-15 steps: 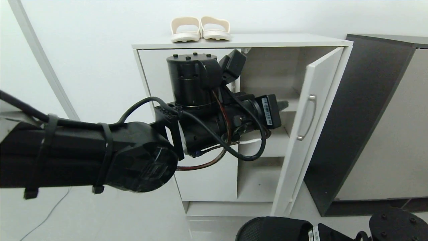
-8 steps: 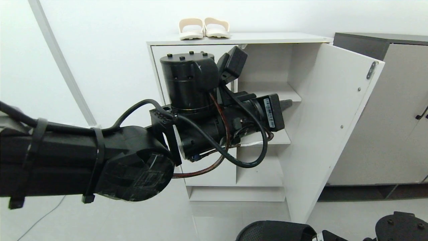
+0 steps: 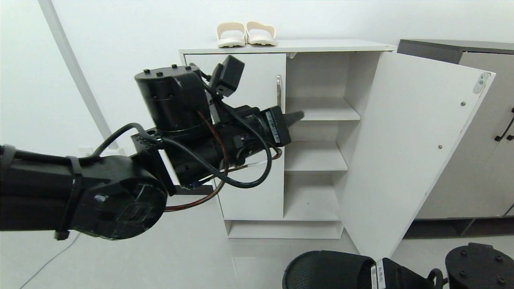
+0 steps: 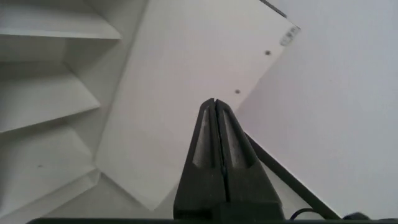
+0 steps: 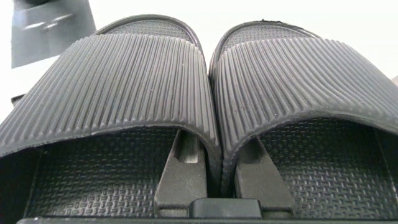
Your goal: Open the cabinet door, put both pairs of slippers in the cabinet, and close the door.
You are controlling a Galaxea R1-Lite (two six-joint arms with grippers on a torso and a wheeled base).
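Our left gripper (image 3: 295,116) is clenched on nothing, shelves (image 3: 315,158) just ahead of its tips, door (image 3: 409,152) wide open beyond. Our right gripper (image 5: 217,163) pinches the black slippers (image 5: 149,81) together. Going in, we risk snagging them on that left arm or a shelf edge.

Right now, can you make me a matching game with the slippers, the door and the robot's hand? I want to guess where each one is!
Things:
1. cream slippers
2. black slippers
3. cabinet door
4. left gripper

Places or states:
A. swung wide open
B. on top of the cabinet
C. shut, holding nothing, in front of the shelves
D. pinched side by side in the right gripper

Right pairs: 1-B, 2-D, 3-A, 4-C.
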